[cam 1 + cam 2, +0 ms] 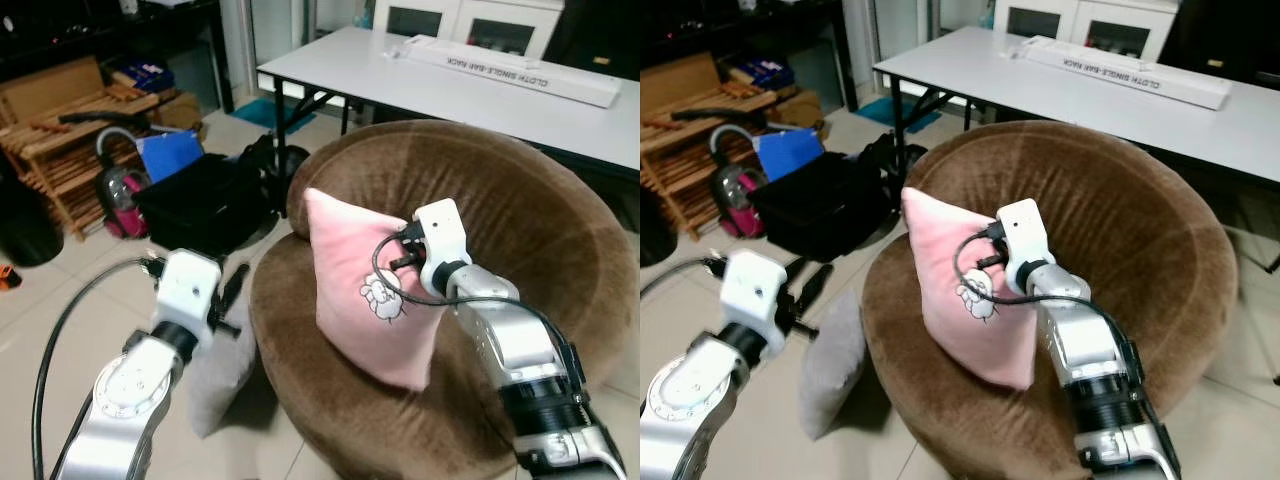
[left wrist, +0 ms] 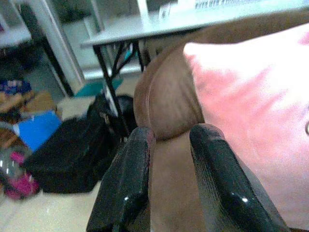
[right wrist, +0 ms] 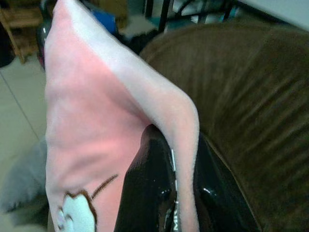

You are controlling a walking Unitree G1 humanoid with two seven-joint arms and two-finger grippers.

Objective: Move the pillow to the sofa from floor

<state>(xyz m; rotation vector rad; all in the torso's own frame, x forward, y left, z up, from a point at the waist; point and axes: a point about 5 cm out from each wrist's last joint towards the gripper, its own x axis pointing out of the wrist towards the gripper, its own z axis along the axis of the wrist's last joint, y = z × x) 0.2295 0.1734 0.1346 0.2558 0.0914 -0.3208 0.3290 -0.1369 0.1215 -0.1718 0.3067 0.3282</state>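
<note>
Over the brown sofa [image 1: 520,230], right tool [image 3: 179,193] pinches pink pillow [image 1: 365,290].

Open brown sofa seat [image 1: 330,420] at lower centre; blocked at frame left by grey cushion [image 1: 222,375], black bag [image 1: 200,205].

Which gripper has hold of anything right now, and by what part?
The right gripper pinches the pink pillow by its edge, standing it on the brown sofa. The left gripper holds nothing, fingers apart.
</note>
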